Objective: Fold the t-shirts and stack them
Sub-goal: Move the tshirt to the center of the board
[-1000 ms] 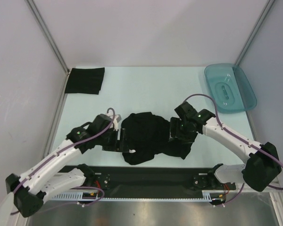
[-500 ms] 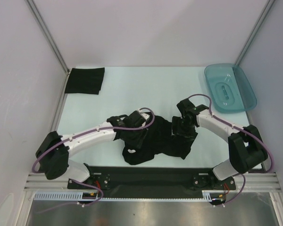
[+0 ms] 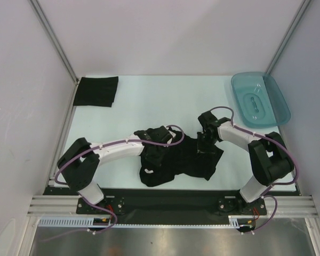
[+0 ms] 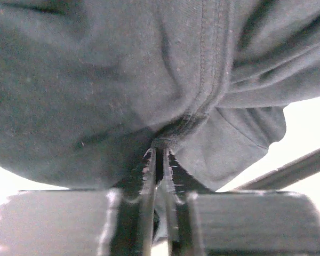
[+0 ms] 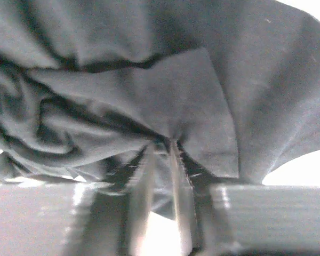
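Observation:
A crumpled black t-shirt (image 3: pixel 177 160) lies in a heap at the middle of the table, near the front. My left gripper (image 3: pixel 161 149) is down on its left part. In the left wrist view that gripper (image 4: pixel 160 153) is shut on a stitched fold of the t-shirt (image 4: pixel 96 80). My right gripper (image 3: pixel 204 144) presses into the heap's upper right edge. In the right wrist view this gripper (image 5: pixel 162 144) pinches a gathered fold of the t-shirt (image 5: pixel 192 90). A second black t-shirt (image 3: pixel 97 91) lies folded flat at the back left corner.
A translucent teal tray (image 3: pixel 260 99) sits at the back right corner. A black strip (image 3: pixel 165 200) runs along the near edge by the arm bases. Metal frame posts rise at both back corners.
Both arms have reached inward onto the crumpled t-shirt, the left wrist travelling right across it. Both grippers, open before, have closed on folds of the cloth.

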Controlling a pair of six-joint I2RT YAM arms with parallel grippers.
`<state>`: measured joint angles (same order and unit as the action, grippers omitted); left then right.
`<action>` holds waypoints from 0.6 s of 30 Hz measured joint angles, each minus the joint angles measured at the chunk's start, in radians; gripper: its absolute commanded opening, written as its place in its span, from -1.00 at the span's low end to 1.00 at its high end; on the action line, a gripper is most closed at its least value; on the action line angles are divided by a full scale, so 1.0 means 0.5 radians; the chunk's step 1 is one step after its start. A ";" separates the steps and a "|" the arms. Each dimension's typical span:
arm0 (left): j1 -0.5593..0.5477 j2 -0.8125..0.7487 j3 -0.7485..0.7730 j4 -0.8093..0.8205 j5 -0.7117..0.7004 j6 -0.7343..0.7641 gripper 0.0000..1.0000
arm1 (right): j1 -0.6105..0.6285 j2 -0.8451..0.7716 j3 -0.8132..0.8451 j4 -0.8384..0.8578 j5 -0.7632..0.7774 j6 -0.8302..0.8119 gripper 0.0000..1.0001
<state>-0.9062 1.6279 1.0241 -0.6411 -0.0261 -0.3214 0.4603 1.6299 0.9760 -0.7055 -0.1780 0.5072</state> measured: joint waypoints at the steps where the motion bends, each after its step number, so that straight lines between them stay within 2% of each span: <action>1: 0.000 -0.015 -0.006 0.002 0.006 0.003 -0.99 | -0.001 0.001 0.002 0.006 -0.011 0.009 -0.77; 2: -0.001 -0.034 -0.008 -0.002 0.005 0.005 -0.99 | -0.002 0.001 0.009 0.010 -0.021 0.005 -0.97; 3: -0.002 -0.051 -0.008 -0.008 0.002 0.014 -0.99 | -0.003 0.001 0.019 0.006 -0.025 -0.008 -1.00; 9: -0.002 -0.316 0.012 -0.151 -0.176 -0.008 -0.99 | -0.018 -0.144 0.130 -0.156 0.037 -0.023 -1.00; 18: -0.003 -1.156 0.385 -0.547 -0.711 -0.240 -0.99 | -0.185 -0.765 0.632 -0.629 0.246 -0.031 -1.00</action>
<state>-0.9077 1.0500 1.2163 -0.9146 -0.3817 -0.4416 0.3679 1.2472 1.2922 -1.0203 -0.0547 0.4919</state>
